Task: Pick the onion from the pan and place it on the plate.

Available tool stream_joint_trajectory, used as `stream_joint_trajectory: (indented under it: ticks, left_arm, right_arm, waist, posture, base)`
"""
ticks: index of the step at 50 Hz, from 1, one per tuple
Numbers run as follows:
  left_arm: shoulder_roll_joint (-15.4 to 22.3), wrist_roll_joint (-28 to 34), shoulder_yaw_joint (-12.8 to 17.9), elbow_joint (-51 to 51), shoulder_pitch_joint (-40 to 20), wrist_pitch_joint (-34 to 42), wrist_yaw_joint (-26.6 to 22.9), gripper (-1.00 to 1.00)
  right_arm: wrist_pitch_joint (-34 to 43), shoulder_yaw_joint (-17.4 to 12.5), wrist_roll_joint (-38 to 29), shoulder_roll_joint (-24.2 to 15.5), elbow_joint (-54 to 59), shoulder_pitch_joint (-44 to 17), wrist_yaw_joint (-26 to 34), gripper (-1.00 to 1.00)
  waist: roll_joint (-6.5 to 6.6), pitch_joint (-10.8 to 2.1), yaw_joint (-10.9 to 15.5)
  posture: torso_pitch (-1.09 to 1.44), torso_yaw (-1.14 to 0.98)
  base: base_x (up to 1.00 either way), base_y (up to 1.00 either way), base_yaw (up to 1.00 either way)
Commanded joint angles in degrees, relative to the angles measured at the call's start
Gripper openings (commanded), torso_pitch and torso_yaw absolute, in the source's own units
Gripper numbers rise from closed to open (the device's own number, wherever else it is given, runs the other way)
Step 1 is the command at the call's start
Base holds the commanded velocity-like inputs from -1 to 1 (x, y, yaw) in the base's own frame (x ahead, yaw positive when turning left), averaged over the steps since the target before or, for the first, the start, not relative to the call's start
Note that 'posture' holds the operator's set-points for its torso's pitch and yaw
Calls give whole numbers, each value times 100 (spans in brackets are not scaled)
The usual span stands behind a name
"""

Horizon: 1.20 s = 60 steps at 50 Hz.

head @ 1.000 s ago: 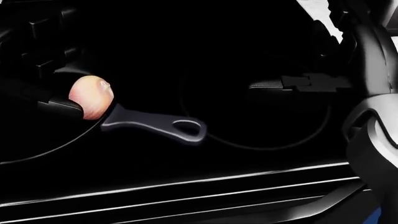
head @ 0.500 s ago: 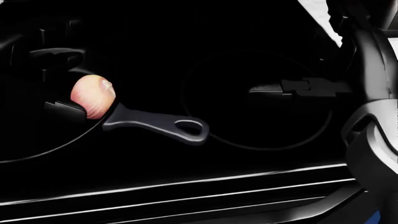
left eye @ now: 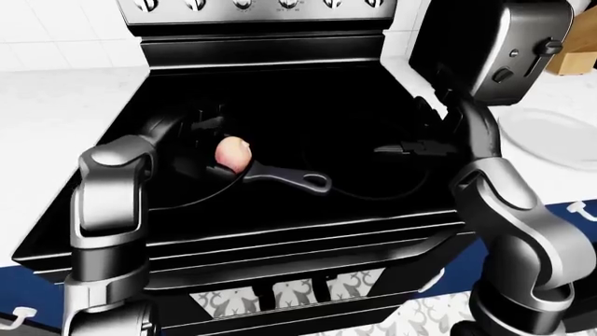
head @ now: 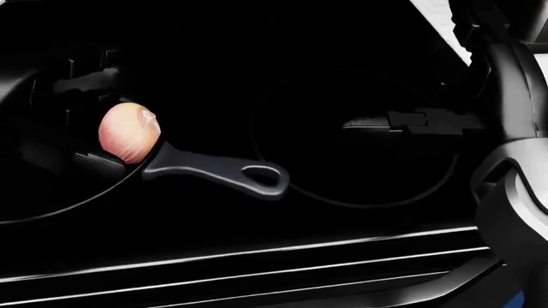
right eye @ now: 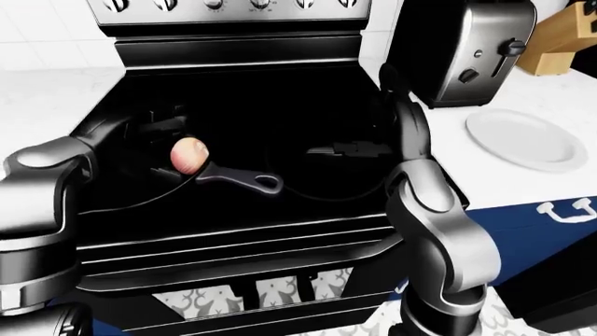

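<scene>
The left hand [left eye: 201,129] is dark against the black stove [left eye: 308,91], so I cannot tell if its fingers are shut. It sits right by the onion [head: 128,133]. The onion rests in the pan [head: 51,205], next to where the handle [head: 218,171] starts. It looks small, round, light and smooth, so it may roll; grab it around its middle. It has barely moved since a second ago. The right hand [head: 377,120] hovers flat with nothing in it. The plate [right eye: 521,138] waits on the tabletop [right eye: 523,175], far right.
</scene>
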Motion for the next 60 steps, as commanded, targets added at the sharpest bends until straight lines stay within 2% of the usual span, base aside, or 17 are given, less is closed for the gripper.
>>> stream_joint_trajectory:
  ticks: [1, 38, 60]
  left_arm:
    - [80, 27, 95, -184, -211, -141, 19, 71]
    - [-45, 170, 1, 579, -457, -652, 103, 67]
    - [-92, 227, 4, 649, -395, -731, 103, 54]
  right_arm:
    - [-164, -38, 5, -45, -174, -144, 2, 100]
    - [-194, -51, 10, -24, -199, -66, -1, 100]
    - [-167, -49, 39, -34, -227, -57, -22, 100]
  waist:
    - [19, -153, -2]
    - [8, -167, -2]
    - [3, -167, 1]
  posture:
    - [0, 0]
    - [0, 0]
    - [0, 0]
  base:
    - [0, 0, 0]
    - [0, 0, 0]
    - [0, 0, 0]
